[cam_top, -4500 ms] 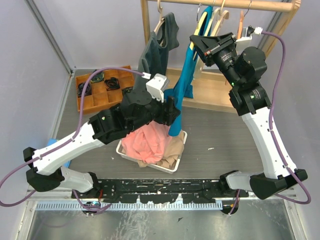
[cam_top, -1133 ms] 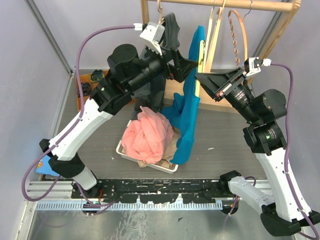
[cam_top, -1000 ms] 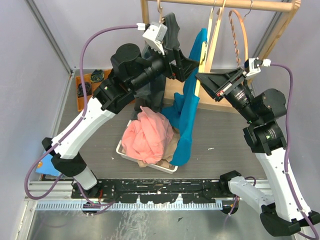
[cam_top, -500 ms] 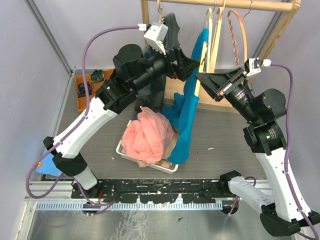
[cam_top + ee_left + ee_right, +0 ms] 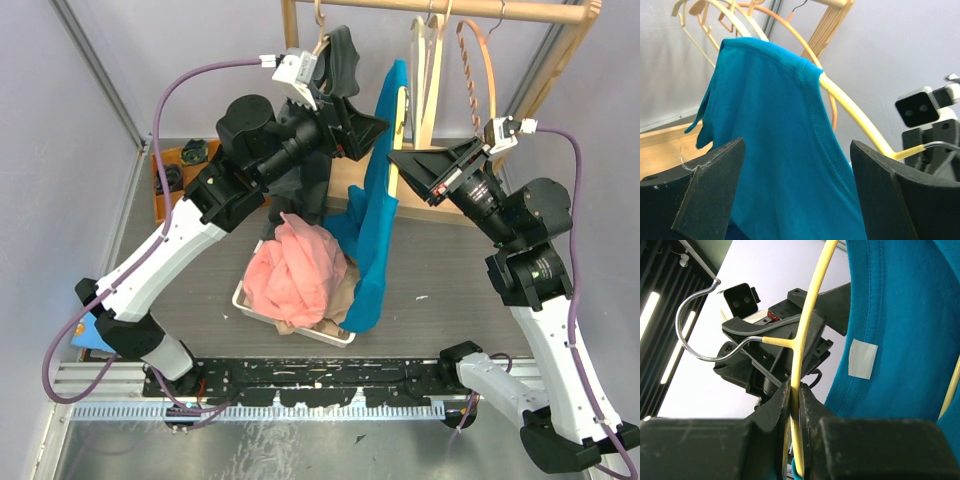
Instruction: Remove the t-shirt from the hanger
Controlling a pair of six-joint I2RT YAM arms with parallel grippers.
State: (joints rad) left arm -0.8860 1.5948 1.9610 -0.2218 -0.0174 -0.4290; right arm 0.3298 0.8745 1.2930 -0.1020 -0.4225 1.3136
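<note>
A teal t-shirt [image 5: 378, 215] hangs from one arm of a yellow hanger [image 5: 400, 112], its lower part draped down to the basket. My right gripper [image 5: 398, 158] is shut on the hanger's yellow bar [image 5: 812, 305], just below its metal hook [image 5: 700, 327], and holds it off the rail. The shirt's collar with its white label [image 5: 862, 358] sits beside it. My left gripper [image 5: 368, 120] is open, held high, facing the shirt's shoulder [image 5: 775, 135]. Its fingers [image 5: 705, 195] stand either side of the cloth without touching it; the bare hanger arm [image 5: 855, 112] sticks out on the right.
A white basket [image 5: 246, 302] holds a pink garment [image 5: 295, 270] and tan cloth. A dark shirt [image 5: 335, 65] hangs on the wooden rack [image 5: 480, 10] behind my left arm. Empty wooden hangers [image 5: 430, 60] and an orange one [image 5: 482, 70] hang there. An orange organizer tray [image 5: 163, 185] lies far left.
My left arm has risen from the basket to the shirt's shoulder. My right arm has brought the hanger down off the rail. In the last second the left gripper has edged slightly.
</note>
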